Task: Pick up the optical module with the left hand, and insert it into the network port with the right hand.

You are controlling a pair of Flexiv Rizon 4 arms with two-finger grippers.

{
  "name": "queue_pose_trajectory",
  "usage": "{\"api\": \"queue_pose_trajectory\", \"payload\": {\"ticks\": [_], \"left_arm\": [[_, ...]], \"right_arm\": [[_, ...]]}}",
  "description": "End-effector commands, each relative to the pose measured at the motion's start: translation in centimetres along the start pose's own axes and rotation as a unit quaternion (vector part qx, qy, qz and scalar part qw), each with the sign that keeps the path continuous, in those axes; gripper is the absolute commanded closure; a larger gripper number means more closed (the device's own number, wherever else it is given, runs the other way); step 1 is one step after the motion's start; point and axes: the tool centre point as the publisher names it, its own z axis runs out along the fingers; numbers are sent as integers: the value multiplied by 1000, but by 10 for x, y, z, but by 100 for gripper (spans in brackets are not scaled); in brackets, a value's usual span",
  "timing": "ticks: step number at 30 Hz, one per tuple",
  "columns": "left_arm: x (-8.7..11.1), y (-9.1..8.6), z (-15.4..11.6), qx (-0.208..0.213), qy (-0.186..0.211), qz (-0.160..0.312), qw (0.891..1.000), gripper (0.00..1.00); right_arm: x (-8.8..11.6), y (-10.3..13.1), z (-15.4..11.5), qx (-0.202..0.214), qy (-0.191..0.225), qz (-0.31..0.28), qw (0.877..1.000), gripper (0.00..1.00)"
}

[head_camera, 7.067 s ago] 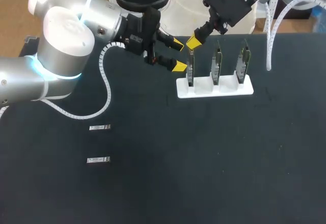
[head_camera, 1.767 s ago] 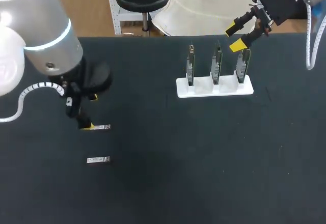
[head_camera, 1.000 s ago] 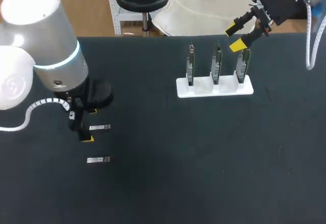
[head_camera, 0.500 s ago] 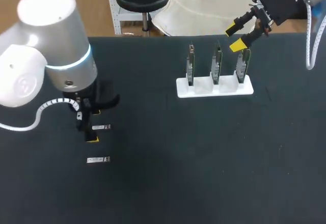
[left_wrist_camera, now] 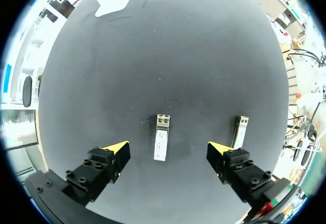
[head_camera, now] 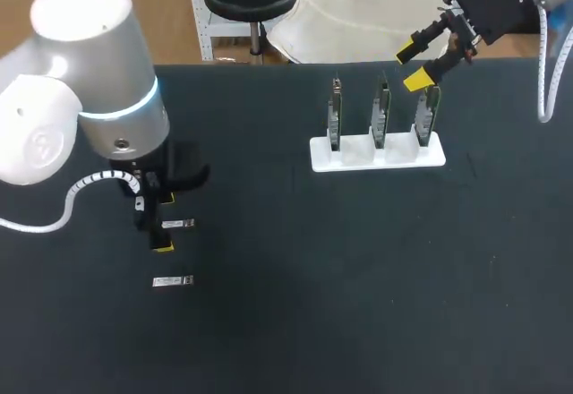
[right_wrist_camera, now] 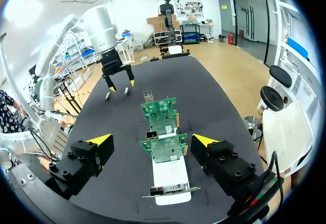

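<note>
Black and matte, the table (head_camera: 358, 278) carries the silver optical module (head_camera: 176, 224) at its left, lying flat and not lifted. The left arm (head_camera: 98, 98) stands over it. The left jaws are apart, one yellow tip (left_wrist_camera: 118, 146) on each side of the module, and neither touches it. A second module (head_camera: 173, 280) lies just nearer.

By my judgement the pick-up is lined up but not made. The closing, the lift, the hand-over and the insertion are all left to do.

At the far right, the right arm (head_camera: 488, 0) hangs above the rightmost of three green boards (head_camera: 428, 107), which stand upright in a white stand (head_camera: 376, 157). The right jaws are apart and hold nothing. A network port (right_wrist_camera: 152, 134) shows as a metal cage at the upper edge of a board.
</note>
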Motion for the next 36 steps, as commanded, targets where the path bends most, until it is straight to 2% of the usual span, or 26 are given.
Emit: {"api": "queue_pose_trajectory", "payload": {"ticks": [1,22,36], "left_arm": [[0,-1,0,1,0,1,1000,0],[3,-12,12,23,9,-13,1000,0],[2,-9,13,20,5,-17,1000,0]], "right_arm": [[0,1,0,2,0,0,1000,0],[0,1,0,2,0,0,1000,0],[0,1,0,2,0,0,1000,0]]}}
